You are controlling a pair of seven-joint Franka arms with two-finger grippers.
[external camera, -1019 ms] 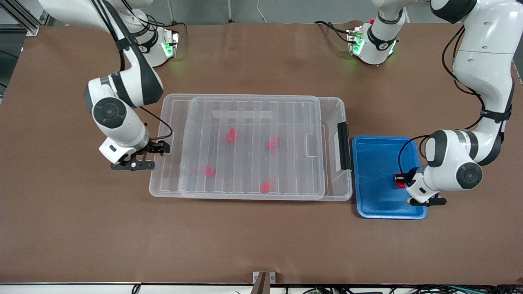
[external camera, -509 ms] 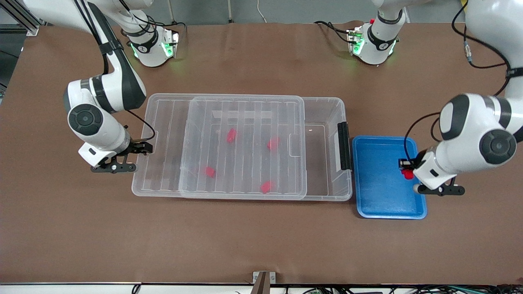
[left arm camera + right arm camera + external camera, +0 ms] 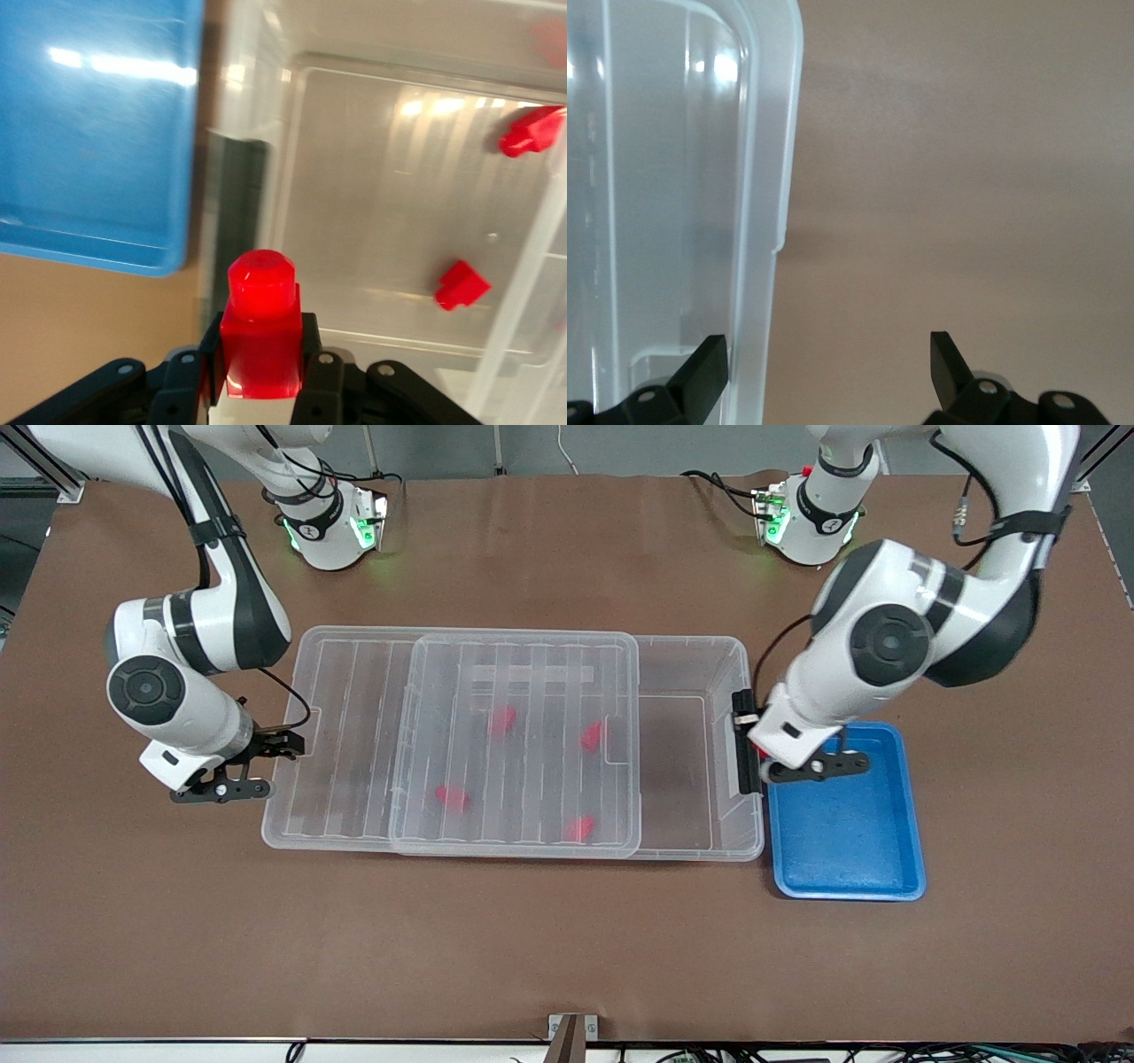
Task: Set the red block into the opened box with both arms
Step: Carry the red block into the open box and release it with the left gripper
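The left tool (image 3: 257, 376) has carried the red block (image 3: 259, 323), pinched tight, from the blue tray (image 3: 873, 868) to the box's (image 3: 691, 841) latch end (apparently just short of the opening). The right tool (image 3: 828, 359), spread wide at the lid's (image 3: 514, 735) edge, has slid it aside.

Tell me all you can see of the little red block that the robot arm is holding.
The red block is small, bright, glossy plastic: a squarish body with a round stud on top. It stands upright, pinched on two sides by the left gripper, which is shut on it. It hangs in the air over the black latch bar at the clear box's end, beside the blue tray. Nothing else touches it.
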